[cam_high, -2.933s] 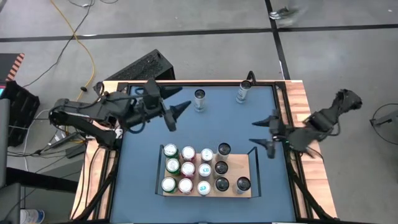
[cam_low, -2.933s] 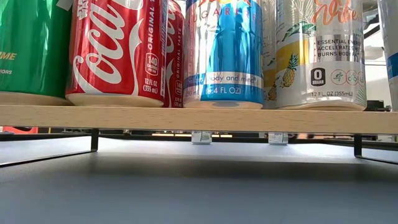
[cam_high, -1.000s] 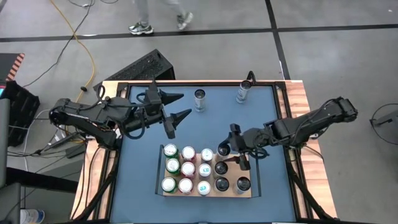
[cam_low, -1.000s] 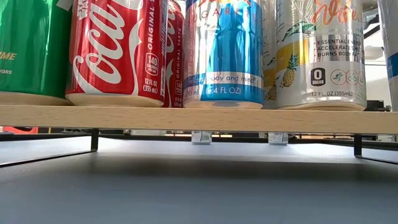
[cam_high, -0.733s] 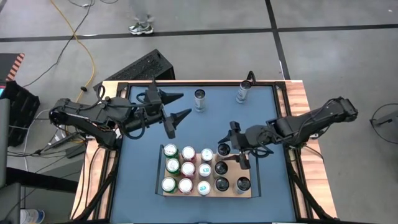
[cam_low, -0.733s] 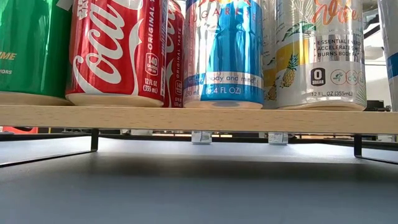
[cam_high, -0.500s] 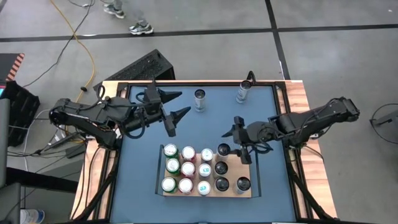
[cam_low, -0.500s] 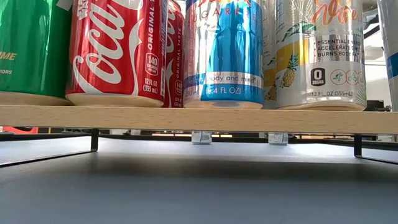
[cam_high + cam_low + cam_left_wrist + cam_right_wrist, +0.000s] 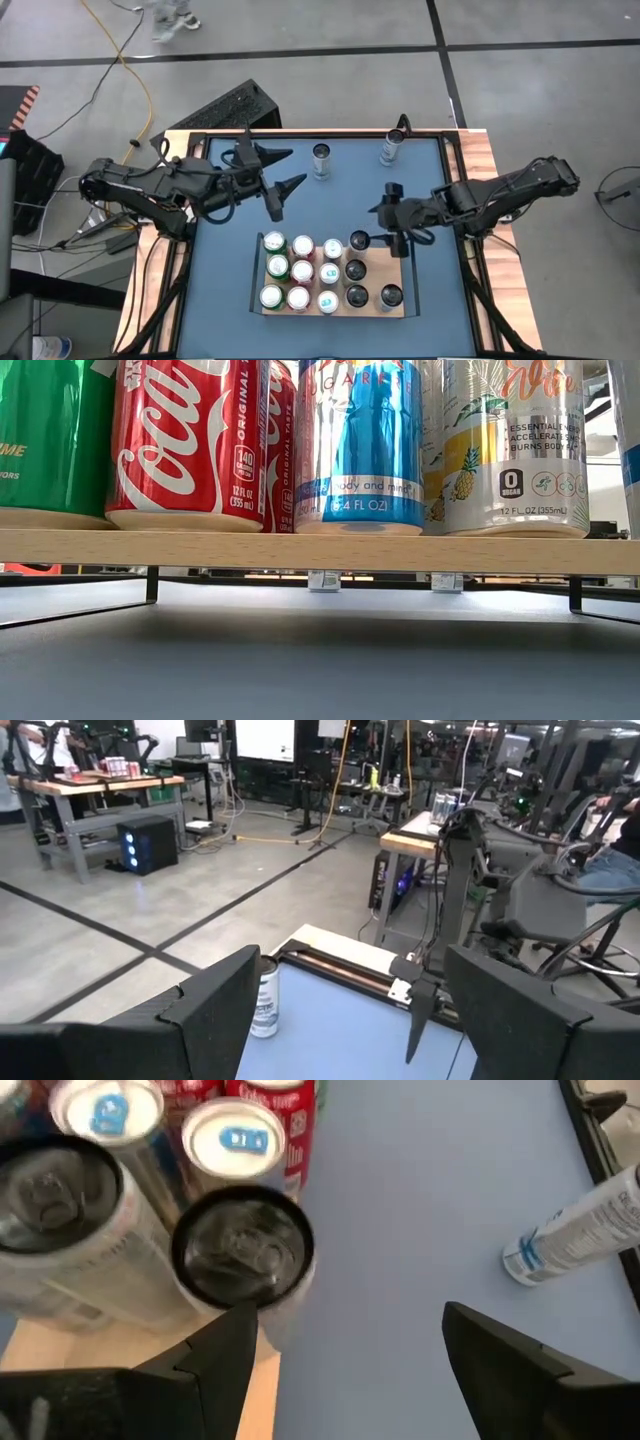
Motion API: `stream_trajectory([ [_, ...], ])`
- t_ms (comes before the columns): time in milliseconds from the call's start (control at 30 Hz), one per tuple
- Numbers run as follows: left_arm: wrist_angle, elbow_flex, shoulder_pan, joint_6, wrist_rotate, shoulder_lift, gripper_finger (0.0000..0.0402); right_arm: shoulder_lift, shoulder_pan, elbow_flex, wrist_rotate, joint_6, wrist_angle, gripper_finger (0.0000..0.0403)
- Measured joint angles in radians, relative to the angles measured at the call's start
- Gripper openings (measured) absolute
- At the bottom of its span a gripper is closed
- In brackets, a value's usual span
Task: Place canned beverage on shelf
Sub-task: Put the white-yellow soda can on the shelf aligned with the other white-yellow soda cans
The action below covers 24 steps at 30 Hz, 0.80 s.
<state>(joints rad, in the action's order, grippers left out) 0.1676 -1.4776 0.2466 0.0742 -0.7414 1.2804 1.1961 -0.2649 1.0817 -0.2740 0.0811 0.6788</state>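
shelf: flat light-wood board with thin black end rails (image 9: 398,263) – sits at the near middle of the blue tabletop (image 9: 220,260), holding rows of upright cans; bare wood is left at its right end.
newest can: black-topped silver can (image 9: 360,240) at the shelf's far-right corner of the block, upright, nothing gripping it – looks placed.
right gripper (image 9: 397,216): just beyond that can, fingers spread wide, empty – reads as closing in on the can.
spare cans: silver can (image 9: 321,158) and slim white-and-blue can (image 9: 391,147) near the far edge, well apart from the shelf – likely next picks.
left gripper (image 9: 281,172): hovers near the silver can, half open, empty, waiting.
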Motion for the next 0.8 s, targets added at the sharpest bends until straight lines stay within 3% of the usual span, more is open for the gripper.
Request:
stream_trajectory([
  [333,0.021,0.0,0.0,-0.01,0.0,0.0,0.03,0.038,0.04,-0.021,-0.043,-0.011,0.001,0.0301],
  [800,0.028,0.0,0.0,-0.029,0.0,0.0,0.03,0.063,0.053,-0.024,0.007,-0.06,-0.065,0.0301],
])
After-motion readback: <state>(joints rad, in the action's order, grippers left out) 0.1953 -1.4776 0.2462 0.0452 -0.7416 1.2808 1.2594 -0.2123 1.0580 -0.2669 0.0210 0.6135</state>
